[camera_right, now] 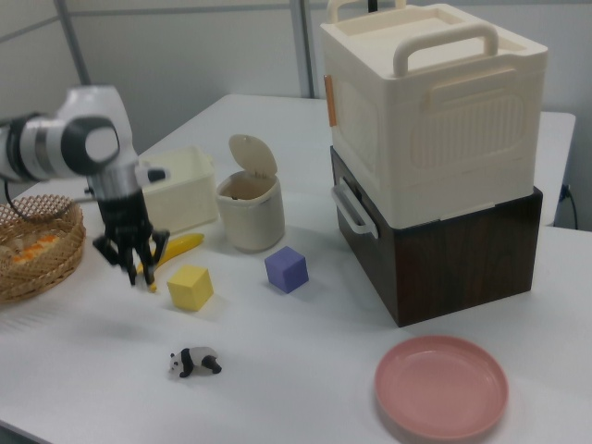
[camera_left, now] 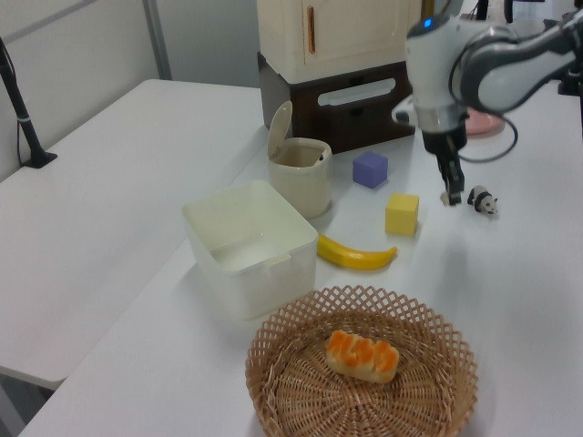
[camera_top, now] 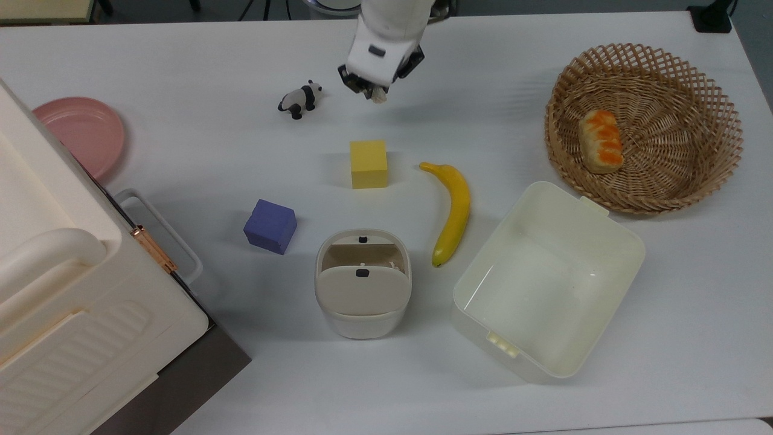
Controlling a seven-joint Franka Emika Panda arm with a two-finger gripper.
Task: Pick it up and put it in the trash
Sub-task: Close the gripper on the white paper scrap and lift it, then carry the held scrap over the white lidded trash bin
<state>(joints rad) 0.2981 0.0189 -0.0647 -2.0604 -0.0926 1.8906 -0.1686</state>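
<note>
The off-white wrinkly lump (camera_top: pixel 379 94) hangs above the table, pinched at the tips of my gripper (camera_top: pixel 375 92), which is shut on it. This is just to the right of the black-and-white panda figurine (camera_top: pixel 300 99) in the top view. In the left view the gripper (camera_left: pixel 452 195) hangs beside the panda (camera_left: pixel 482 200), above the table. The trash, a small cream bin (camera_top: pixel 362 283) with its flip lid raised, stands toward the top view's bottom, beyond the yellow cube (camera_top: pixel 368 164). The bin (camera_right: pixel 250 209) and the gripper (camera_right: pixel 139 268) also appear in the right view.
A banana (camera_top: pixel 454 211), a purple cube (camera_top: pixel 270 225) and an open cream box (camera_top: pixel 546 279) lie around the bin. A wicker basket (camera_top: pixel 712 96) holds a bread roll (camera_top: pixel 600 141). A pink plate (camera_top: pixel 81 133) and a tall cream and brown cabinet (camera_top: pixel 72 314) stand at the top view's left.
</note>
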